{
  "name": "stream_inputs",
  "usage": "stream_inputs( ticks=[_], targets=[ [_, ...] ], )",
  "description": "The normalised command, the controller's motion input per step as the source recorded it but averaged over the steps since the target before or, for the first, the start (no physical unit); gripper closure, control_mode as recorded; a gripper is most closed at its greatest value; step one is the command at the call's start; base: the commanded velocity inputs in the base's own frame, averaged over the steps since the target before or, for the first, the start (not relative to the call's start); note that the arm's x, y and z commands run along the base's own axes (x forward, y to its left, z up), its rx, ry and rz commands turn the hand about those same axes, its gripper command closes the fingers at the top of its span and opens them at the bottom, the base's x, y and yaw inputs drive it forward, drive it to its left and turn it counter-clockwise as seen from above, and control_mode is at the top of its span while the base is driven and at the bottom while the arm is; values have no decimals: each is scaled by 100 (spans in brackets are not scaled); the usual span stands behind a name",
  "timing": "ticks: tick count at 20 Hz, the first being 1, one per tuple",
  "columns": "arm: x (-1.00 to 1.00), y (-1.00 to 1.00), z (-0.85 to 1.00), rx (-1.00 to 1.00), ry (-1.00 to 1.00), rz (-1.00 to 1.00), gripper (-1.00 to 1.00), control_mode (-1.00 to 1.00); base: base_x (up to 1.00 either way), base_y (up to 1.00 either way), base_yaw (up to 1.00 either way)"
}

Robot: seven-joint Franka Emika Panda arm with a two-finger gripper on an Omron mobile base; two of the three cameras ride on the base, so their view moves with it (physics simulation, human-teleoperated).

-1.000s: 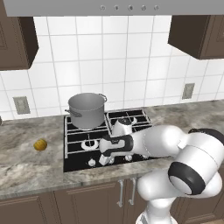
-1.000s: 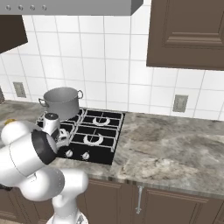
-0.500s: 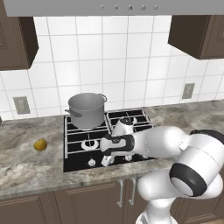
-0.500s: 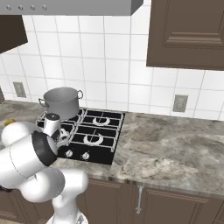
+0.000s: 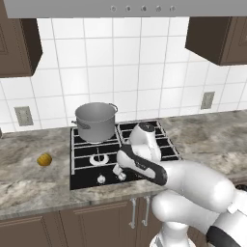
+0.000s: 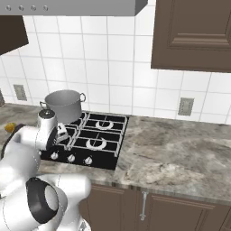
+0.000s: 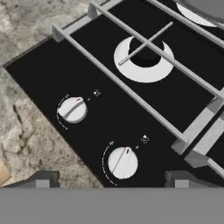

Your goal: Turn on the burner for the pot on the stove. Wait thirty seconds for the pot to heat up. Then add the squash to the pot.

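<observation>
Hand view looks straight down on the black glass four-burner stove (image 7: 52, 78), and the gripper (image 7: 109, 177) hangs released, its two dark fingertips (image 7: 41, 178) spread wide either side of a small white knob (image 7: 122, 162) near the stove's front edge, touching nothing. A second white knob (image 7: 72, 109) sits beside it, closer to the stove's left corner. Behind the knobs, a round silver-ringed burner (image 7: 144, 59) lies under its light grey grate. Over in the left base view, the tall grey brushed-metal pot (image 5: 95, 121) stands on the stove's back left burner, and the small yellow-orange squash (image 5: 44, 159) rests on the mottled stone counter (image 5: 29, 181), left of the stove and well apart from the pot.
</observation>
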Motion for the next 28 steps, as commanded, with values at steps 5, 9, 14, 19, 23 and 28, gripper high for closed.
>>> stream_inputs(
  ticks=[5,9,14,19,23,28],
  targets=[
    [-21,6,100,0,-8,-5,-100,-100,0,0,0],
    [-43,0,61,0,-6,0,-100,-100,0,0,0],
    [-7,0,1,0,-1,0,-100,-100,0,0,0],
    [0,0,0,0,0,0,-100,-100,0,0,0],
    [0,0,0,0,0,0,-100,-100,0,0,0],
    [0,0,0,0,0,0,-100,-100,0,0,0]
  ],
)
